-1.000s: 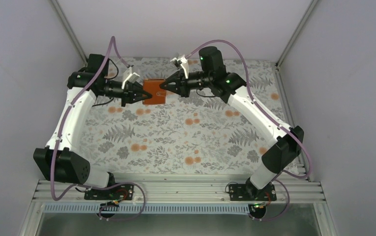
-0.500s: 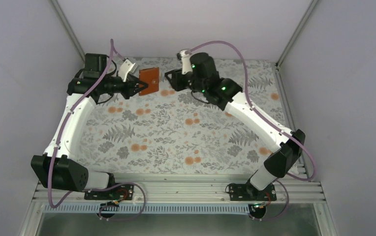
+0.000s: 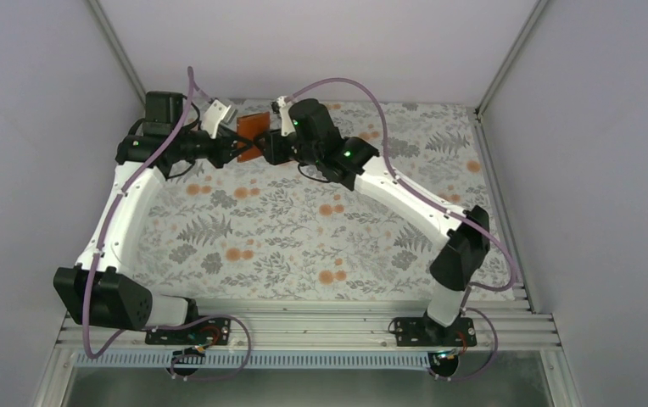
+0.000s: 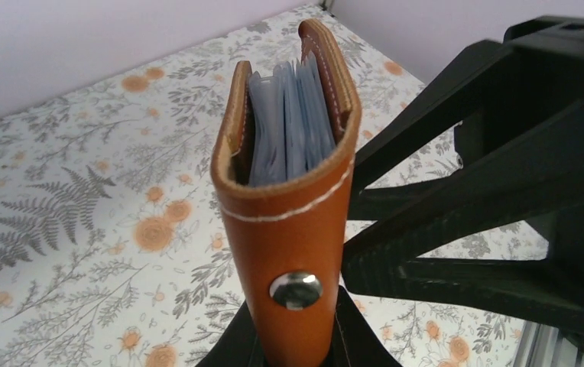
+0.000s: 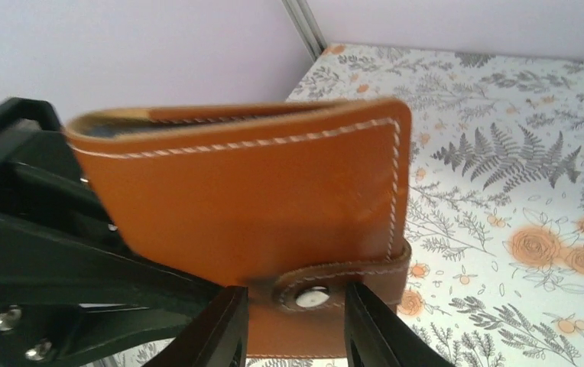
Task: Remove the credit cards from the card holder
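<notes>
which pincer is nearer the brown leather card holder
Left: the left pincer is shut on the brown leather card holder. The right pincer stands open astride its snap tab.

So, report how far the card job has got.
Done: left gripper holds the holder up, off the table. In hand: right gripper, open, straddles the snap tab. Left: the tab is still snapped, and no card is out.

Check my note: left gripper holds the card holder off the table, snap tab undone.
Wrong on the tab: the right wrist view shows the snap tab fastened. The left gripper does hold the card holder off the table.
</notes>
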`<state>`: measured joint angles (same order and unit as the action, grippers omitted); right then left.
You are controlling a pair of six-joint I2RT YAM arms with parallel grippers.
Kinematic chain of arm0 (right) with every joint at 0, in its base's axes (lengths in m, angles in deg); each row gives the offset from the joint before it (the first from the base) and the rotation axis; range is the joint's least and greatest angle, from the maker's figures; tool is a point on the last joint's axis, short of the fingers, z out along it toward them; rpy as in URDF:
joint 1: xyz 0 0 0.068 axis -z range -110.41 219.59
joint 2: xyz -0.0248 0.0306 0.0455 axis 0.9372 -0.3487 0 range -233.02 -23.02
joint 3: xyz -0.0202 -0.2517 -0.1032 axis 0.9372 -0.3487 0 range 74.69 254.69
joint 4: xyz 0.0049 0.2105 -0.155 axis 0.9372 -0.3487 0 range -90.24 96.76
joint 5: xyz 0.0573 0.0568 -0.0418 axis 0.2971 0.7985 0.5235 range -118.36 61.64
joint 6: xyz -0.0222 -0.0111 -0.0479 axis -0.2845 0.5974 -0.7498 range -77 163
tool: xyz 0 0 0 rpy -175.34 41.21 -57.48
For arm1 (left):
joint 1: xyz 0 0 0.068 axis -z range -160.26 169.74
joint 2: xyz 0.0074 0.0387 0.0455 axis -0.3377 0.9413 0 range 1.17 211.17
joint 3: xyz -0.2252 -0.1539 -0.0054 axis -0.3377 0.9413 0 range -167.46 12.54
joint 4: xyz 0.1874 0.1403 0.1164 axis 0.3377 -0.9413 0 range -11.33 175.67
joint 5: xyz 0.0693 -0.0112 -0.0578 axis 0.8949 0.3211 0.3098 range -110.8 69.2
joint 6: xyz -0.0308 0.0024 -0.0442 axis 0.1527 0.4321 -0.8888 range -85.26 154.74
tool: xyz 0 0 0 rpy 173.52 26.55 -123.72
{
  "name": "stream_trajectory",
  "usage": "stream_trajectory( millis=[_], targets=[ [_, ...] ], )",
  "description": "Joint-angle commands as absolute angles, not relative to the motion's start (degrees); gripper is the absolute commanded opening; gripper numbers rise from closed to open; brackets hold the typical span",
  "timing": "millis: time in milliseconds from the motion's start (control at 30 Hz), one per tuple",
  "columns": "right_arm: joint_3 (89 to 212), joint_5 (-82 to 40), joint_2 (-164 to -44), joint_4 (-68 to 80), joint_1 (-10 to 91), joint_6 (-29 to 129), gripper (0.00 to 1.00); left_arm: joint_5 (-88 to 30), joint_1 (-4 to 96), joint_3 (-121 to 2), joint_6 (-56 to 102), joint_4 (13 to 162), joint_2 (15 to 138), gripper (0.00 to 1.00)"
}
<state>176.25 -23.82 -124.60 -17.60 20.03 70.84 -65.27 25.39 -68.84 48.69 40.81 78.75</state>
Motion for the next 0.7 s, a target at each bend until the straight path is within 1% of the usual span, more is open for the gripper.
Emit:
stream_trajectory(
  millis=[0, 167, 333, 400, 433, 467, 667],
  targets=[
    [180.29, -24.60, -126.81, -18.08, 19.81, 71.31, 0.33, -66.60, 25.45, -68.83, 47.81, 42.18, 77.66, 0.02],
    [180.18, -28.46, -127.75, -18.82, 19.85, 71.98, 0.22, -67.25, 25.45, -68.80, 48.34, 41.90, 77.60, 0.02],
    [180.99, -30.61, -129.00, -20.15, 19.79, 72.27, 0.17, -68.04, 25.49, -68.68, 48.61, 41.68, 77.64, 0.02],
    [181.61, -32.13, -129.28, -21.34, 19.84, 72.24, 0.11, -68.17, 25.49, -68.57, 48.76, 41.62, 77.64, 0.02],
    [181.60, -32.68, -129.31, -21.51, 19.78, 72.20, 0.06, -68.13, 25.48, -68.51, 48.80, 41.63, 77.56, 0.02],
    [181.50, -33.09, -129.16, -21.54, 19.77, 72.13, 0.04, -68.10, 25.50, -68.43, 48.84, 41.63, 77.55, 0.02],
    [177.41, -33.91, -126.10, -20.84, 21.74, 71.22, 0.04, -66.96, 25.36, -68.14, 49.45, 41.28, 77.04, 0.02]
  ],
)
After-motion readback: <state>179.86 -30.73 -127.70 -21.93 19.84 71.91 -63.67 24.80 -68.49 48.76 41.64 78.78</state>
